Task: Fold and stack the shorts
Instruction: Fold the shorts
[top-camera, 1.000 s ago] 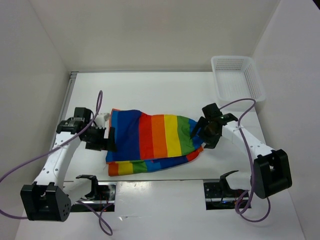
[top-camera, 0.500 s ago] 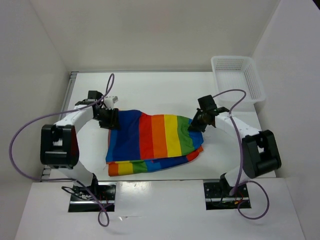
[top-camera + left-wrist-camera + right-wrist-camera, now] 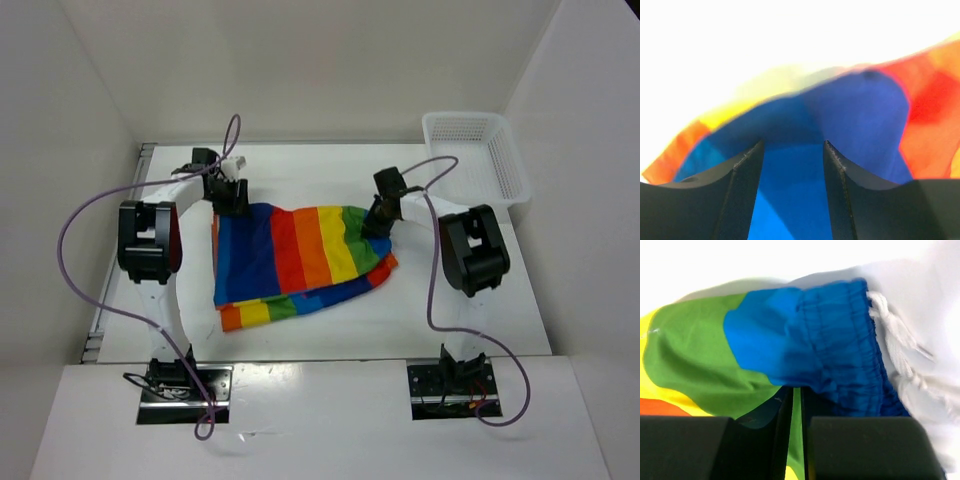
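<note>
The rainbow-striped shorts (image 3: 300, 255) lie folded in the middle of the table, blue end to the left and green end to the right. My left gripper (image 3: 233, 200) is at their far left corner. In the left wrist view it (image 3: 793, 145) is half open over a bunch of blue fabric (image 3: 865, 115), which fills the gap between the jaws. My right gripper (image 3: 375, 222) is at the far right corner. The right wrist view shows it (image 3: 797, 392) shut on green cloth (image 3: 705, 355), below the blue waistband (image 3: 840, 330). The white drawstring (image 3: 900, 350) lies just to the right of the waistband.
A white mesh basket (image 3: 475, 150) stands at the far right corner of the table. White walls enclose the table on the left, back and right. Purple cables (image 3: 75, 250) loop from both arms over the sides.
Both grippers closed on the far corners of the shorts and moved toward the back of the table. The shorts' far edge shifted back with them, and the arms folded upright.
</note>
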{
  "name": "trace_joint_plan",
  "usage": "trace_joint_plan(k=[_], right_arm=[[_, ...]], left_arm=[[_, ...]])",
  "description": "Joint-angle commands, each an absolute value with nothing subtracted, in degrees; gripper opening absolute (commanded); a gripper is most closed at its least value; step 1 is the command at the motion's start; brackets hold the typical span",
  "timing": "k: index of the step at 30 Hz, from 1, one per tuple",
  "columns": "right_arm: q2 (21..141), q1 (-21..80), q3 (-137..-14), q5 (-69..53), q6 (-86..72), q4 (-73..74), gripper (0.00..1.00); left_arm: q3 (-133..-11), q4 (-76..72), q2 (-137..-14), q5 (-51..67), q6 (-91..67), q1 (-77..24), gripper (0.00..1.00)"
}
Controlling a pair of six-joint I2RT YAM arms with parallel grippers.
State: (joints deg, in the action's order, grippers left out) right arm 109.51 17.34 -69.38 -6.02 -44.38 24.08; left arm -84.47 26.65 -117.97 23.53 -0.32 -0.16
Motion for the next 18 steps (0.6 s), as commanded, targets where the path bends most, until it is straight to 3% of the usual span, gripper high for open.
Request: trace_joint_plan(k=[1,5,8,11,12,14,15,16,18], right_arm=[[116.3,17.1,-81.2,-0.6,-41.7,24.6,0.15],[116.9,16.6,-95.2,-0.6,-41.1,27.2,0.26],[115.3,16.1,-98.7,-1.2,-40.1,28.5,0.57],[110.1,16.1,-94.9,-0.6,-40.1,27.7,0.67],[108.7,15.6,-93.3,-0.6,-40.1,27.0,0.66],[104.3,15.0,-87.0,-0.6,-40.6,25.2,0.52],[103.0,14.2,-82.9,-0.6,-40.6,24.7,0.32],[100.7,13.2,-81.1,-0.6,-40.6,24.7,0.23],[98.9,11.4,-76.4,-2.0,-39.8,24.2,0.16]], left_arm=[[-96.0,26.7,-123.1,22.6,0.0,0.1,0.58],[-112.1,29.4,-124.3,20.7,0.0,1.2,0.64],[-116.2,32.1,-122.3,20.7,0.0,2.5,0.67],[-113.3,33.3,-116.3,21.8,0.0,3.1,0.69],[-107.2,33.3,-114.2,22.4,0.0,3.1,0.69],[-99.0,31.2,-107.1,24.2,0.0,3.1,0.65],[-94.7,31.2,-104.8,25.0,0.0,3.6,0.63],[-86.4,31.2,-100.6,25.8,0.0,3.6,0.57],[-78.7,32.4,-96.8,27.9,0.0,3.6,0.52]])
